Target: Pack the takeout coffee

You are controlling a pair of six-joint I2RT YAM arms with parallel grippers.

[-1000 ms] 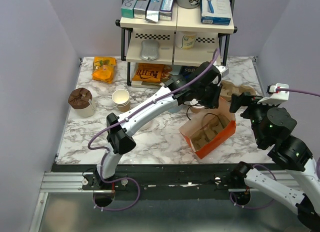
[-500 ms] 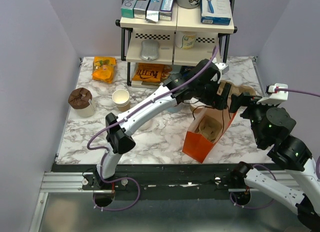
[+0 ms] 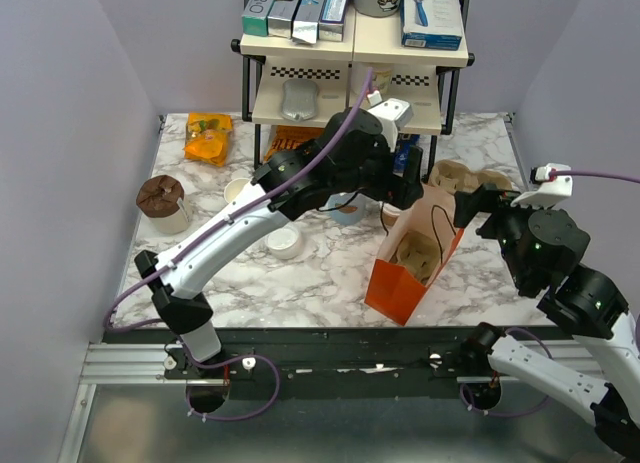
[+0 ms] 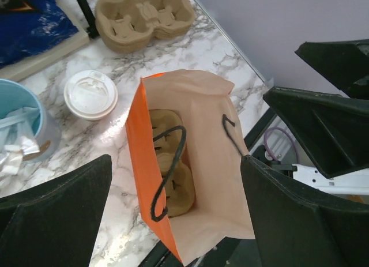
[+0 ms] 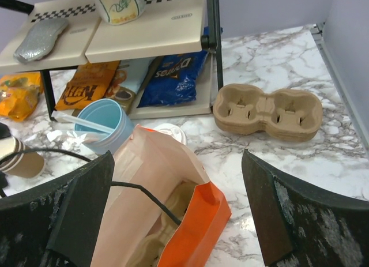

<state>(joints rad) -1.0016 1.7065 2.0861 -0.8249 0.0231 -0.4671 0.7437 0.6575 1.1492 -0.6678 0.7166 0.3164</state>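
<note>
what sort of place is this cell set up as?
Probably a mock takeout-packing counter inside a walled lab cell: a marble-pattern table with an upright orange paper bag, a small takeout cup with a round white lid, a brown pulp cup carrier and a shelf rack of snack packs.

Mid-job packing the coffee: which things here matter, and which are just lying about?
Job: lidded coffee cup; orange bag, standing open; cup tray inside it.
Lying about: blue cup with packets; spare cup tray on the table; blue chip bag; shelf rack.
</note>
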